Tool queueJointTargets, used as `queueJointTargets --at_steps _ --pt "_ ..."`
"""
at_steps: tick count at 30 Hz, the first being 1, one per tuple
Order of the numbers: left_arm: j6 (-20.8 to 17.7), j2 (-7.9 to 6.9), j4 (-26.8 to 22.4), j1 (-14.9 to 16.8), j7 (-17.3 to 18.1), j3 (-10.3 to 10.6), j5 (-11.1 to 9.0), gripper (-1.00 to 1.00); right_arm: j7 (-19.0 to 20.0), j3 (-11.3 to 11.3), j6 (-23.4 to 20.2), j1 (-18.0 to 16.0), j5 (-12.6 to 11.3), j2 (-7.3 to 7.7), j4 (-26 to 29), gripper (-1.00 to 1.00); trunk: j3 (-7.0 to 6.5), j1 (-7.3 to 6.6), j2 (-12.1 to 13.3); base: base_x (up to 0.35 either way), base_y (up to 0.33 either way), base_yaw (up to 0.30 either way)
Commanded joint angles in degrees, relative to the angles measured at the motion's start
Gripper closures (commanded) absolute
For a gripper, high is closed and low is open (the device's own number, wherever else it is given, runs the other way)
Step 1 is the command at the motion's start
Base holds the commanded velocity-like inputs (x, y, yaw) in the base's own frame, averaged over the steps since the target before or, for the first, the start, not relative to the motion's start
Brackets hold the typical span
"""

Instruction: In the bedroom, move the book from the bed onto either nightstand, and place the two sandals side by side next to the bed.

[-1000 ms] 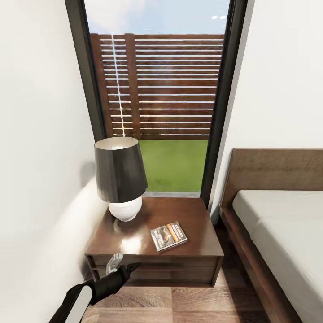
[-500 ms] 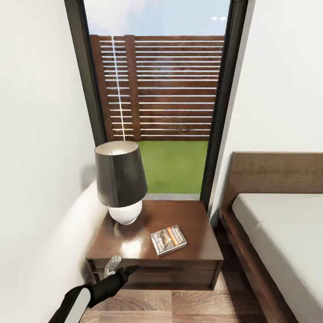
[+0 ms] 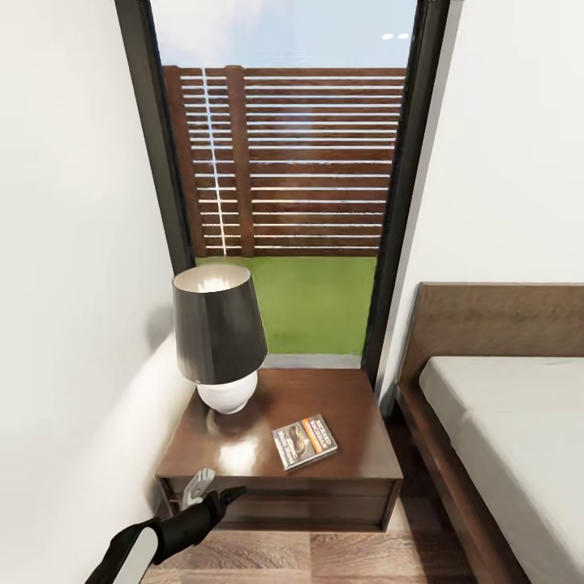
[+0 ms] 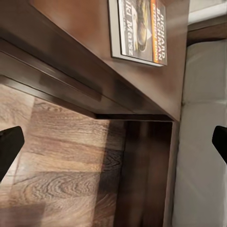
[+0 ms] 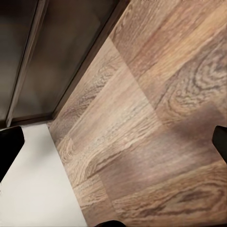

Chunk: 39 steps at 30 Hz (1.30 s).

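A white-walled bedroom corner is seen in the head view, with a tall dark-framed window at the far side through which a slatted wooden fence and a strip of grass are shown. Below the window a low dark-brown nightstand is set on the wood-plank floor, close against the left wall. On its glossy top a lamp with a dark shade and white base is placed at the far left, and the book is laid flat at the near right, well apart from the lamp — its orange band is turned toward the bed. The bed, with grey mattress and brown headboard, is placed to the right of the nightstand.

The left arm is extended low from the near left, with the left gripper held just in front of the nightstand's near left edge, its fingers spread apart and nothing between them. In the right wrist view the right gripper is seen pointed at the floor — its dark fingertips are parted wide, nothing held
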State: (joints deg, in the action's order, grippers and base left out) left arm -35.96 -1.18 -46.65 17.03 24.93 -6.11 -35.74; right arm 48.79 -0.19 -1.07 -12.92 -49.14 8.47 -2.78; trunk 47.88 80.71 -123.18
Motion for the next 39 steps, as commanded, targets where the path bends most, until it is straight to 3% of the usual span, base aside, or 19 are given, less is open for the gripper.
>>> queueJointTargets --at_steps 1,32,37,38,39 --pt "-0.22 -0.03 0.10 0.03 0.09 -0.12 -0.21 -1.00 0.34 0.01 -0.11 -0.09 -0.25 0.00 -0.21 -1.00 -0.13 -0.24 0.39 0.000 0.000 0.000" --pt "1.32 -0.26 1.80 0.00 0.04 0.31 0.07 -1.00 0.34 -0.02 -0.07 -0.09 -0.25 -0.03 -0.21 -1.00 -5.70 -7.04 12.82 0.000 0.000 0.000" --pt "1.33 -0.28 1.97 -0.04 0.03 0.31 1.09 -1.00 0.34 -0.01 -0.07 -0.09 -0.25 0.01 -0.21 -1.00 -6.59 -8.14 14.83 0.000 0.000 0.000" --pt "1.34 -0.30 3.15 -0.11 0.03 0.31 3.27 -1.00 0.34 0.02 -0.07 -0.09 -0.25 0.04 -0.21 -1.00 -6.77 -8.36 15.23 0.000 0.000 0.000" --pt "1.36 -0.30 3.61 -0.12 0.03 0.29 3.91 -1.00 0.34 0.03 -0.07 -0.09 -0.25 0.06 -0.21 -1.00 -6.95 -8.58 15.63 0.000 0.000 0.000"
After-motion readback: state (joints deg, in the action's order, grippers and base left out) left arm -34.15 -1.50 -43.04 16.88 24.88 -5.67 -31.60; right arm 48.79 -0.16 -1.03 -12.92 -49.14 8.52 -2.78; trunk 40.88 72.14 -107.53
